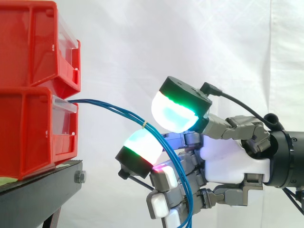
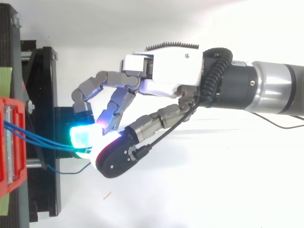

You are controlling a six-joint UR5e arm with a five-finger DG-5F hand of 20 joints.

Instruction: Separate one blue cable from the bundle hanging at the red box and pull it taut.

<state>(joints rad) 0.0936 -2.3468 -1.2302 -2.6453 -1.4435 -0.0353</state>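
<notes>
Blue cables (image 1: 114, 110) — between robot hand's open fingertips

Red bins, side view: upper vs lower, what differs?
The blue cables leave the front edge of the lower bin; the upper bin has none. The lower bin sits on the black stand; the upper bin is stacked on it. Both are red with a clear front strip.

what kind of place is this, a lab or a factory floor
Most likely a robotics lab test bench: a white curtain as backdrop, red bins stacked on a black stand, and a robot hand at blue cables coming out of the lower bin.
</notes>
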